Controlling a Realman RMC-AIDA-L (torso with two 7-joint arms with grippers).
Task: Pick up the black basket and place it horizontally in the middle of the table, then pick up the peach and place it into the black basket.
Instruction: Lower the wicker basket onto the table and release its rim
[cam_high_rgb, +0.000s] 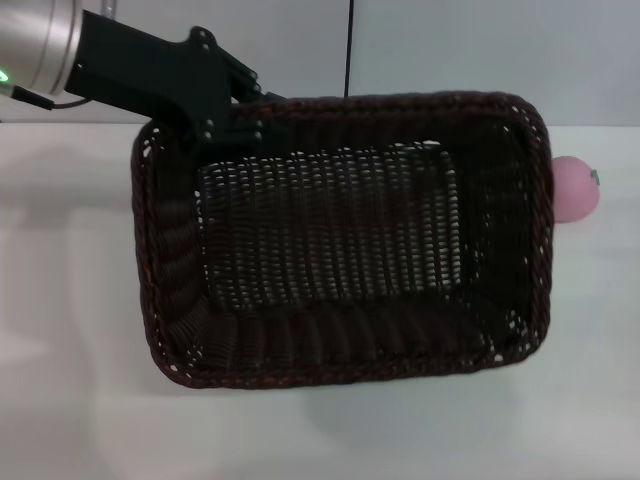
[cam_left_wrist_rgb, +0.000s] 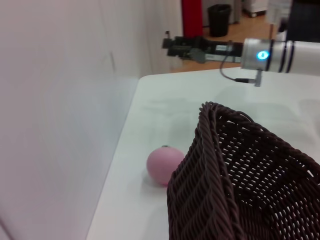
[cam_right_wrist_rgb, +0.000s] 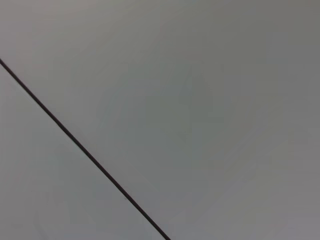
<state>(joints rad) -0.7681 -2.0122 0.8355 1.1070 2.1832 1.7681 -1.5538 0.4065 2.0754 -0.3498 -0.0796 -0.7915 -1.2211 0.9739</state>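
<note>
Head view: black basket (cam_high_rgb: 340, 240) mid-table (cam_high_rgb: 80, 420), empty, long side left to right; left gripper (cam_high_rgb: 228, 118) pinching its far-left rim; peach (cam_high_rgb: 574, 189) partly hidden by its right rim. Likely light, stiff wicker, best held by the rim.
Left wrist view: peach (cam_left_wrist_rgb: 165, 165) beside basket corner.
Right wrist view: blank wall only; right gripper unseen.

Dark brown-black woven basket (cam_high_rgb: 340, 245), pink peach (cam_high_rgb: 575, 190), plain white table (cam_high_rgb: 70, 330).
</note>
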